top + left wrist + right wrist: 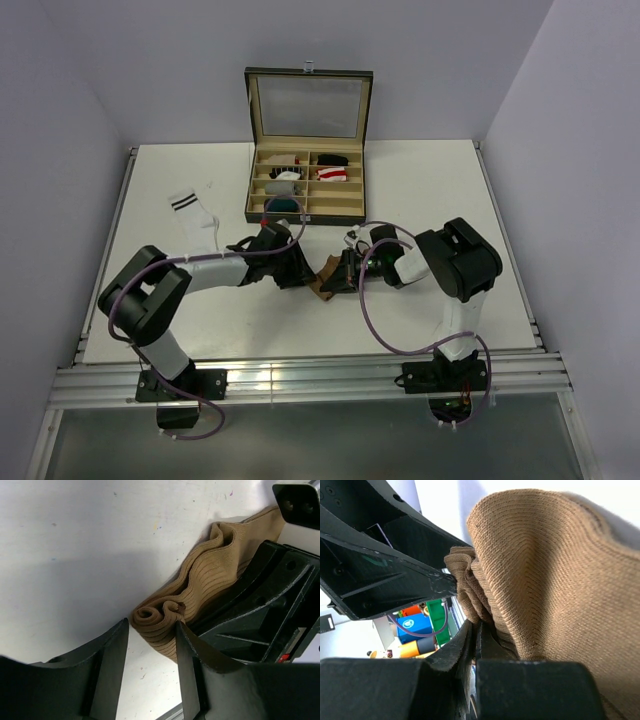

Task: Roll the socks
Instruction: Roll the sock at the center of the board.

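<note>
The tan sock (325, 272) lies crumpled on the white table between my two grippers. In the left wrist view its near end (155, 617) is curled into a small roll, and the rest (210, 565) runs back in wavy folds under the right arm's black body. My left gripper (151, 627) is open, its tips on either side of that roll. My right gripper (476, 626) is shut, pinching bunched folds of the tan sock (555, 580). A white sock (195, 215) with two dark cuff stripes lies flat at the left. The red-and-white striped sock (335, 175) sits in the box.
A compartment box (305, 213) with its glass lid (308, 100) raised stands at the back centre. It holds a black bundle (333, 158), a grey one (285, 178) and a teal one (283, 203). Metal rails run along the table's near edge (300, 375).
</note>
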You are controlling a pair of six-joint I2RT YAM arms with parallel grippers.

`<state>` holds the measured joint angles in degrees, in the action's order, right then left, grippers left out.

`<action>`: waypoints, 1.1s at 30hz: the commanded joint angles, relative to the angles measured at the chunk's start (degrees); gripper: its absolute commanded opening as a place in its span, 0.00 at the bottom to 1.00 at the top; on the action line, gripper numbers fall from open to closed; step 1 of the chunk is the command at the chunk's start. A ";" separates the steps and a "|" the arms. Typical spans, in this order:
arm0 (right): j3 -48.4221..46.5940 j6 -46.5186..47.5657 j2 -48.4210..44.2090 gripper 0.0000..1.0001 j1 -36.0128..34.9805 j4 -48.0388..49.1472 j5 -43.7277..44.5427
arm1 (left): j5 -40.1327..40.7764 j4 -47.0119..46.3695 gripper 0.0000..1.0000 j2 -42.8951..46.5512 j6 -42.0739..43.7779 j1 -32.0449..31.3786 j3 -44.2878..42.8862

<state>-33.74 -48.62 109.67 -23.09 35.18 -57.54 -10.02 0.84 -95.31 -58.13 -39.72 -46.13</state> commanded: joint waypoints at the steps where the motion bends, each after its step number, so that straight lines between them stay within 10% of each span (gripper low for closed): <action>1: 0.25 2.91 1.34 0.00 0.86 -5.19 6.12 | -1.75 0.11 0.48 -2.50 0.82 -0.79 -2.47; 8: -2.56 11.68 -4.45 0.06 0.59 -16.53 12.00 | -0.44 5.92 0.32 -5.85 2.49 -1.58 -5.11; 18: -6.25 24.00 -25.01 0.52 -13.44 -33.94 45.19 | 1.93 10.32 0.29 -7.79 6.09 -2.02 -9.24; 23: -7.22 27.87 -31.61 0.53 -22.69 -39.83 66.72 | 1.32 10.41 0.30 -8.23 6.97 -2.11 -10.03; 33: -11.43 37.01 -24.78 0.48 -35.96 -40.72 82.13 | 0.79 11.90 0.30 -9.11 8.73 -2.11 -12.67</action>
<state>-41.78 -16.21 82.50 -56.34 -4.91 15.16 -10.31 10.00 -103.02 -51.70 -41.34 -57.47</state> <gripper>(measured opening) 0.479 0.305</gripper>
